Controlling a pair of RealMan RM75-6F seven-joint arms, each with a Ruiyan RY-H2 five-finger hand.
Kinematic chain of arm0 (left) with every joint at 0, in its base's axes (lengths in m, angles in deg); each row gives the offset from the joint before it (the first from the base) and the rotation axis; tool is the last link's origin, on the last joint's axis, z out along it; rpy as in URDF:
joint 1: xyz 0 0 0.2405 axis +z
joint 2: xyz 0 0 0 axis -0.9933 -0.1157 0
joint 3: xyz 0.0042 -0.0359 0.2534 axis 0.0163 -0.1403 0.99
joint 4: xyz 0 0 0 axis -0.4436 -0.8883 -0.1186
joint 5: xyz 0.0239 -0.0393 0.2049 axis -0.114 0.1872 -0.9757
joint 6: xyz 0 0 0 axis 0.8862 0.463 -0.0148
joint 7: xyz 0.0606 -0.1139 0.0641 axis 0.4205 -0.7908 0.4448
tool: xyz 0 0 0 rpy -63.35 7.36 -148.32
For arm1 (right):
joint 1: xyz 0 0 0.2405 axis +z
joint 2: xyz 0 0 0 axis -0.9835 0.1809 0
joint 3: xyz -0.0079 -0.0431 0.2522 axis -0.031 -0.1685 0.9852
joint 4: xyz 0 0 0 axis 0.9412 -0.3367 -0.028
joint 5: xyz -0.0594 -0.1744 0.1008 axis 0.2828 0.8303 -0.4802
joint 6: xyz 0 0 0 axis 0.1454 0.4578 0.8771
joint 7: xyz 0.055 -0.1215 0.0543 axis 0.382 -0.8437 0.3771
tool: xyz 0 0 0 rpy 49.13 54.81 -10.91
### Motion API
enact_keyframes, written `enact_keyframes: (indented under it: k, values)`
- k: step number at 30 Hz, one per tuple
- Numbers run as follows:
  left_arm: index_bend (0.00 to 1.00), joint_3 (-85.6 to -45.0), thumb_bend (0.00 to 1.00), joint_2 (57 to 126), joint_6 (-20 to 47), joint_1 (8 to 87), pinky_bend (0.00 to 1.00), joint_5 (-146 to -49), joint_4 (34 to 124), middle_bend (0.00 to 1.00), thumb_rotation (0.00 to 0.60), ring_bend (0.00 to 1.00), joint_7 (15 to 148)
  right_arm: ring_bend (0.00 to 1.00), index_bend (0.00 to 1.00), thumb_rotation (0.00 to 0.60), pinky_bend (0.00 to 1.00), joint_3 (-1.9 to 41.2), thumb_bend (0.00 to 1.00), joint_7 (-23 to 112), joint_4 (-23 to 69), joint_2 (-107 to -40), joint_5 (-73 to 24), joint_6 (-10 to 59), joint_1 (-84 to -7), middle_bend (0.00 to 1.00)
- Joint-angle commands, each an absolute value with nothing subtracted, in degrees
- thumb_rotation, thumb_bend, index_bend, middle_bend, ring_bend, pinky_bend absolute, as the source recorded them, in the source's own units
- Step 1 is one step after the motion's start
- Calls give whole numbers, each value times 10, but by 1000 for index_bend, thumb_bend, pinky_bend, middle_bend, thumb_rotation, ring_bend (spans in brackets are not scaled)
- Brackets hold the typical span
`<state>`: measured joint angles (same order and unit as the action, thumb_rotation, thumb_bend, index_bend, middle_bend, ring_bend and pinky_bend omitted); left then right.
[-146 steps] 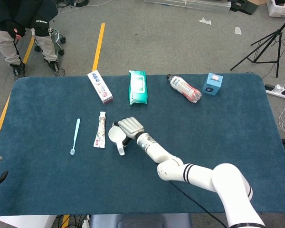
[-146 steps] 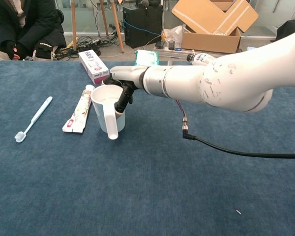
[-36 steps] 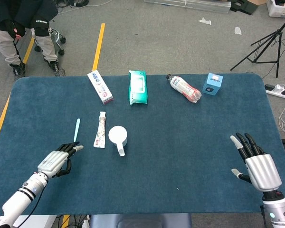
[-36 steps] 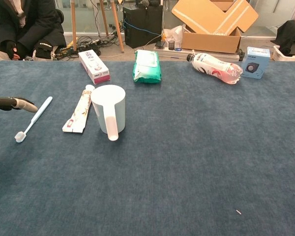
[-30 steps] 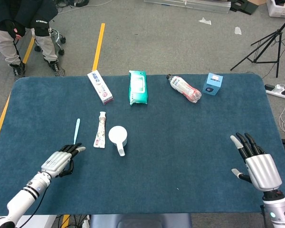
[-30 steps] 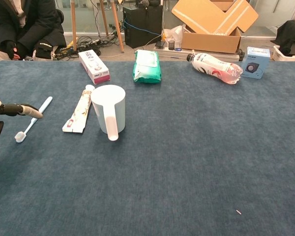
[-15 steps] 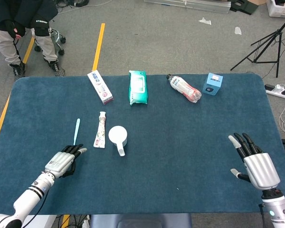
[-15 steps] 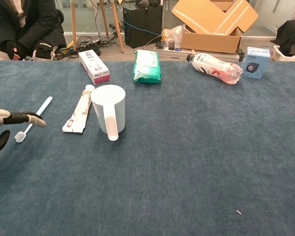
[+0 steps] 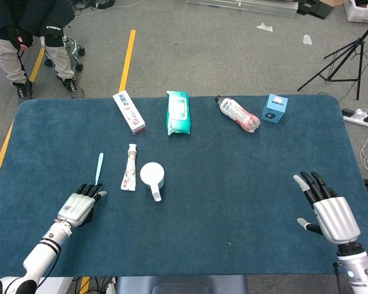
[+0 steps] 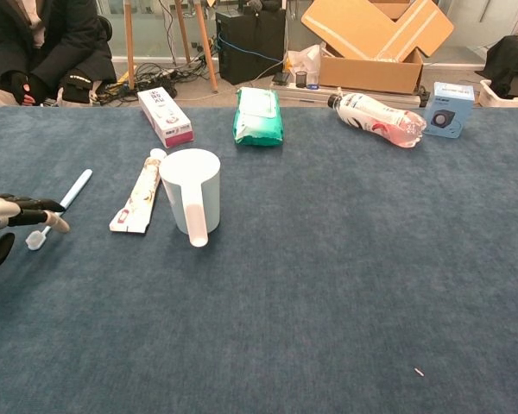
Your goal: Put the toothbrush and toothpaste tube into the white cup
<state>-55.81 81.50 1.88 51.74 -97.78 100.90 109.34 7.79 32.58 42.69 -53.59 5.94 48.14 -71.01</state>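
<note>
Counter [image 9: 245, 184] has a dark blue, carpet-like nap and rounded corners. White cup [image 9: 152, 176] stands upright near the middle-left: smooth plastic, round mouth, flat handle pointing toward the robot; chest view shows it tapered [image 10: 191, 198]. Toothpaste [image 9: 129, 167] lies flat just left of the cup, a soft flattened tube, white with pink print, cap end away from the robot; close to the cup, contact unclear. Toothbrush [image 9: 97, 174] lies flat further left, thin pale blue plastic stick, bristle head at the near end [image 10: 36, 240].

Left hand [image 9: 81, 205] sits low over the counter just below the toothbrush head, grey metallic back, dark fingers loosely apart and pointing at the brush, holding nothing; in chest view its fingertips [image 10: 56, 222] are right beside the brush head, touching or not cannot tell. Right hand [image 9: 329, 214] is at the far right near edge, well apart from everything, fingers spread and straight, empty.

Along the far edge: a white-and-pink cardboard box [image 9: 129, 111], a green soft wipes pack [image 9: 177, 113], a clear plastic bottle [image 9: 237, 113] lying on its side with a pink label, and a small blue cube box [image 9: 274, 108].
</note>
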Motion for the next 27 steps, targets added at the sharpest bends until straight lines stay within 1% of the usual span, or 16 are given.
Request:
enact_keyframes:
  k: [1, 13, 27]
  values:
    - [139, -554, 877, 820, 22, 513, 0, -962, 1006, 0, 600, 0, 1113, 57, 33, 600, 424, 79, 0, 325, 427, -536, 60, 479, -711, 111]
    - [141, -545, 879, 822, 25, 507, 0, -940, 1006, 0, 600, 0, 1137, 57, 33, 600, 424, 84, 0, 323, 428, -536, 64, 469, -713, 111]
    - [153, -541, 879, 838, 37, 506, 0, -910, 962, 0, 600, 0, 1164, 57, 33, 600, 424, 91, 0, 323, 428, -536, 64, 464, -716, 111]
